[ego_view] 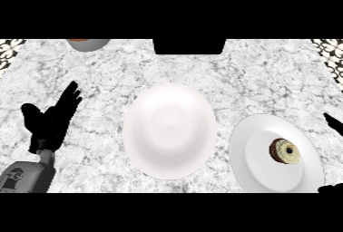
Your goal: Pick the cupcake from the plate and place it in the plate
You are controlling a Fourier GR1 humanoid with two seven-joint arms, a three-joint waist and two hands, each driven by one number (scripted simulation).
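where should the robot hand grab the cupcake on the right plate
Pinch the small round brown-sided cupcake across its sides, coming down from the right: it sits upright on the round white plate, and the right robot hand is nearest.

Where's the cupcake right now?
In the head view it's at the lower right: the cupcake sits on the right plate, just right of the centre plate.
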